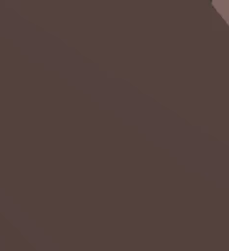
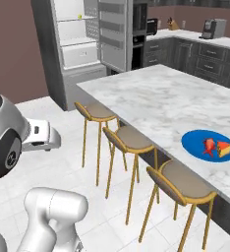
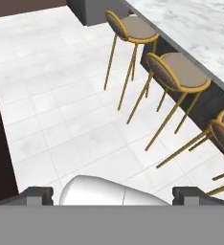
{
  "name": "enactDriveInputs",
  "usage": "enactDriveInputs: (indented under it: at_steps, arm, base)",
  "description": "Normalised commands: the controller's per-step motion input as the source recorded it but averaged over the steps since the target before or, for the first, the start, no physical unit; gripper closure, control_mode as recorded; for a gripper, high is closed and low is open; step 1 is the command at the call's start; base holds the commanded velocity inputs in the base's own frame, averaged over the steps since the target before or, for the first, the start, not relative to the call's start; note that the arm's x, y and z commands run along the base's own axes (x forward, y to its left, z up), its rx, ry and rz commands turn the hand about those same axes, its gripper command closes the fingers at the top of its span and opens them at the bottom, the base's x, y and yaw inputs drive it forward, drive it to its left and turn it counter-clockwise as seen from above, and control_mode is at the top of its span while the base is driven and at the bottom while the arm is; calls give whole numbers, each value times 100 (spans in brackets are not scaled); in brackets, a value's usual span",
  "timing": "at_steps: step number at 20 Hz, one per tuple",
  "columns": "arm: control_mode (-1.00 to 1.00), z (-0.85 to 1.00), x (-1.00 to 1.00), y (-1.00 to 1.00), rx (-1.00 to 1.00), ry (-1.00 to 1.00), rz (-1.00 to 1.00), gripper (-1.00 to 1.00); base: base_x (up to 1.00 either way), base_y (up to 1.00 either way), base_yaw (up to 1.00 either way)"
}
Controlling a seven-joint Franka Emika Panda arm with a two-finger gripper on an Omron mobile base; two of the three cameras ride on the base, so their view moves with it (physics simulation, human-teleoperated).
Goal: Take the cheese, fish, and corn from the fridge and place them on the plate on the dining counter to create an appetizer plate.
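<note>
Nearest to us, in the hand view, our two dark fingers (image 3: 112, 195) are standing wide apart at the bottom edge, holding nothing, and we are looking past them at the pale tiled floor (image 3: 61, 105). Beyond it we are seeing three round stools with thin yellow frames and taupe padded seats (image 3: 181, 72), lined up along the dark side of the large white-and-grey marble island surface (image 3: 200, 24).

From the right base view we are looking across that same surface, where the flat round bright blue plate (image 2: 198, 142) is lying near the edge closest to us, above the nearest stool. On the plate, the small slender red-orange fish (image 2: 209, 146) is lying just beside the orange-yellow cheese wedge with a red rind edge (image 2: 224, 149); we cannot tell whether the two are touching.

At the far end of the room, the tall grey-framed fridge with a white interior (image 2: 72, 44) is standing with its ribbed door (image 2: 112, 34) swung open. A tiny yellow object (image 2: 79, 16) is sitting on an upper shelf, too small for us to name with certainty.

Through the left base view we are facing a plain brown wall (image 1: 111, 127).
</note>
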Motion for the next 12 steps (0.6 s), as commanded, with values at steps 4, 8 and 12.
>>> enactDriveInputs:
  at_steps: [4,8,12]
  arm:
    - [100,0,0,0,0,0,0,-100]
    - [100,0,0,0,0,0,0,-100]
    - [100,0,0,0,0,0,0,-100]
  base:
    - [94,100,21]
    - [100,85,8]
    - [100,98,1]
